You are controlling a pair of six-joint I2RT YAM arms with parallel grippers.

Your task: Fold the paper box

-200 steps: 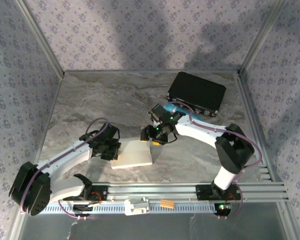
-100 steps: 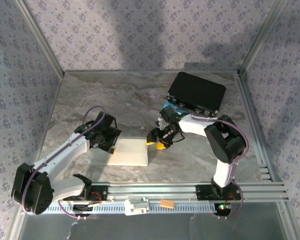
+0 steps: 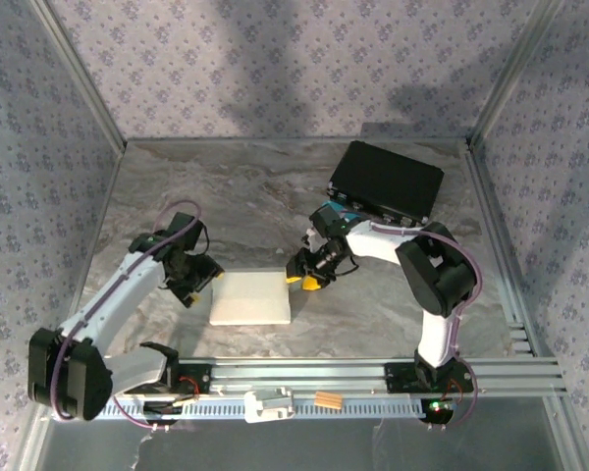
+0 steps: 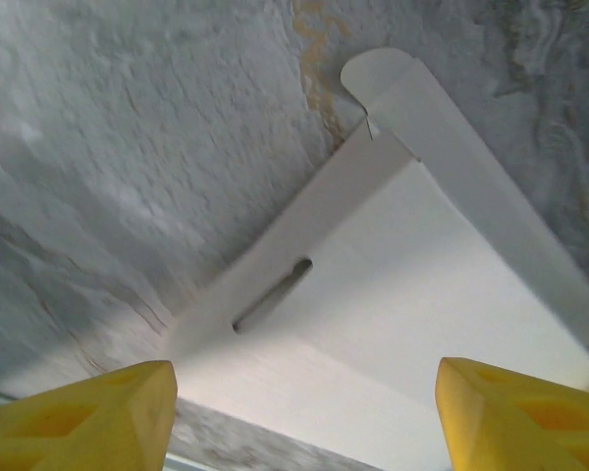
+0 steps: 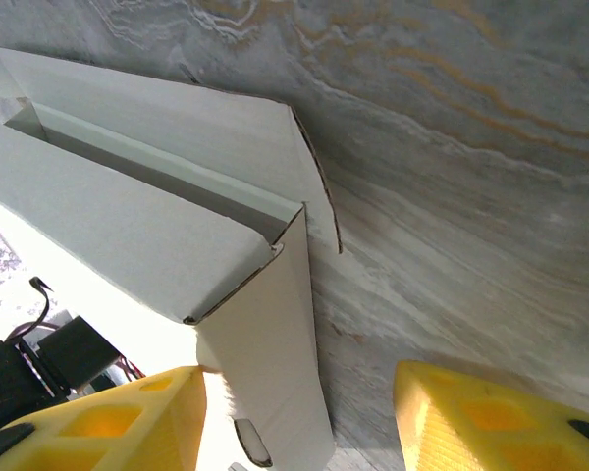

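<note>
The paper box point(image 3: 250, 297) lies flat on the marble table, white and squarish. In the left wrist view the paper box point(image 4: 402, 285) shows a slot in its side and a rounded flap lying outward at the far end. My left gripper point(image 3: 200, 284) hovers just off the box's left edge, open, its yellow fingertips point(image 4: 88, 417) wide apart with nothing between them. My right gripper point(image 3: 304, 279) is at the box's far right corner. It is open, with the box's upright end wall point(image 5: 275, 373) between the jaws and the left finger point(image 5: 108, 422) touching it.
A black case point(image 3: 386, 183) lies at the back right, behind the right arm. Metal rails point(image 3: 373, 378) run along the near edge, carrying a white part point(image 3: 268, 404) and a small orange piece point(image 3: 327, 400). Patterned walls close in three sides.
My left gripper has opened, let go of the box's left edge and drawn back to the left. The right gripper has swung down to the box's right corner and narrowed its jaws a little.
</note>
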